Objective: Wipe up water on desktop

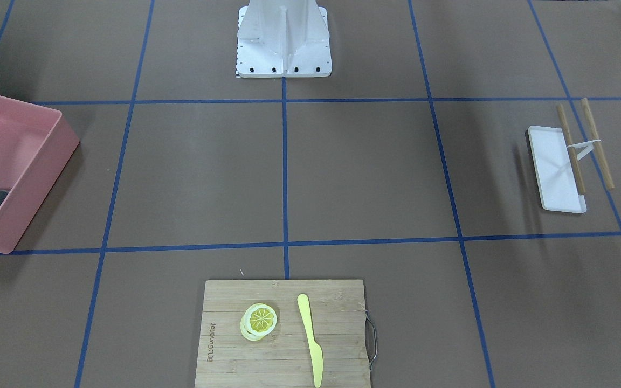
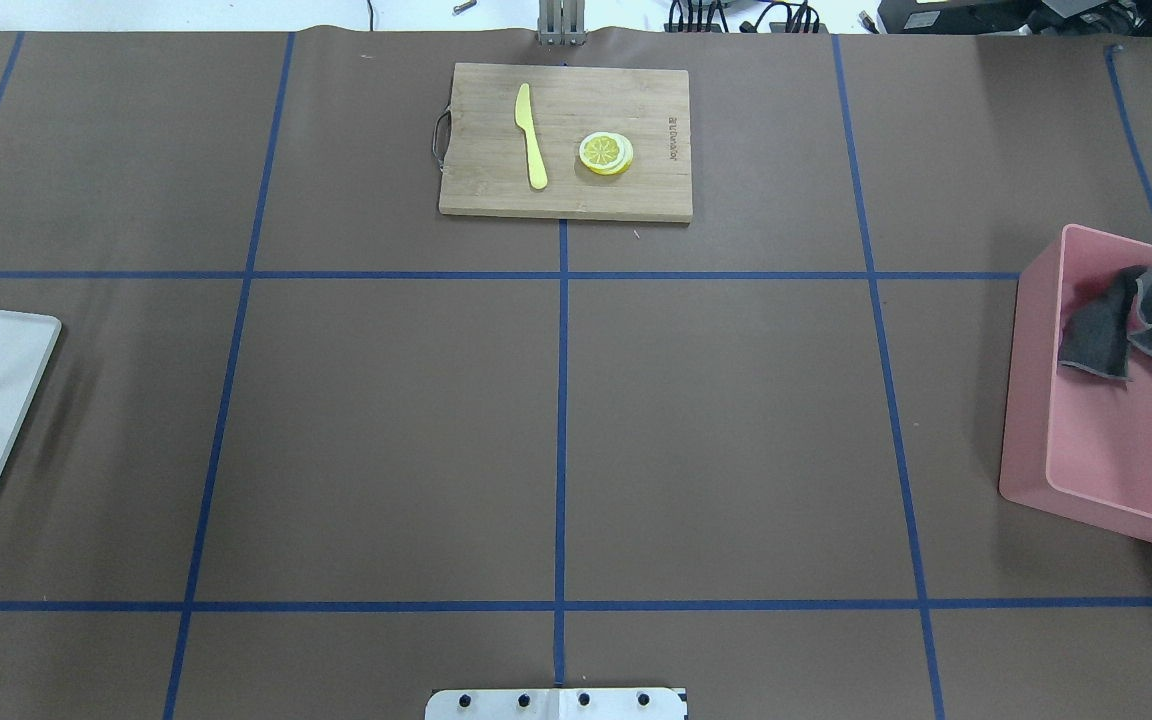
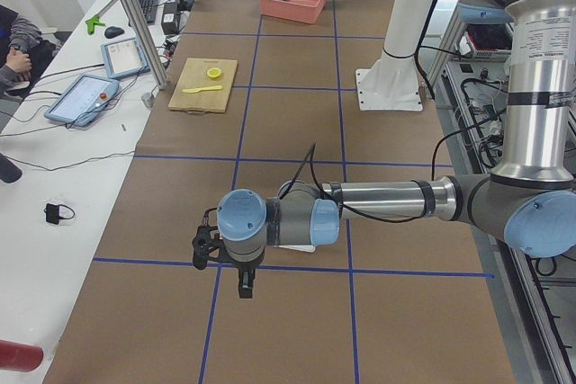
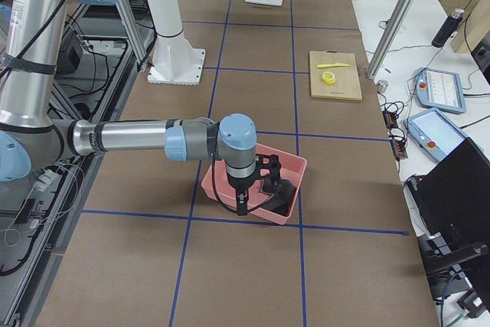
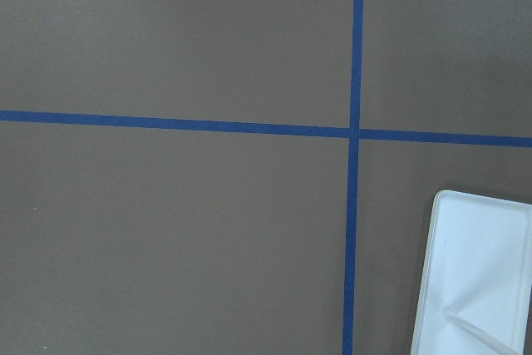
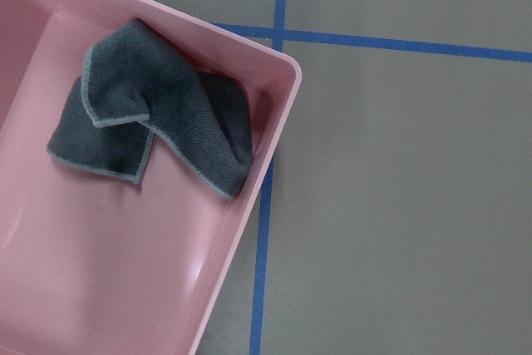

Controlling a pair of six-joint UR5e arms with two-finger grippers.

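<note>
Where blue tape (image 2: 563,440) crosses, brown desktop (image 2: 736,440), grey cloth (image 2: 1101,340) in pink bin (image 2: 1031,400)

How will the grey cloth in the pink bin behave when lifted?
Probably floppy: the grey cloth lies folded and crumpled in the pink bin, so it should drape from a pinch. Likely light, not slippery: its surface looks fuzzy.

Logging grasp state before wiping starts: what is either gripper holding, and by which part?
Nothing seems held: the grey cloth lies loose in the pink bin below the right gripper; the left gripper hangs over the desktop.
</note>
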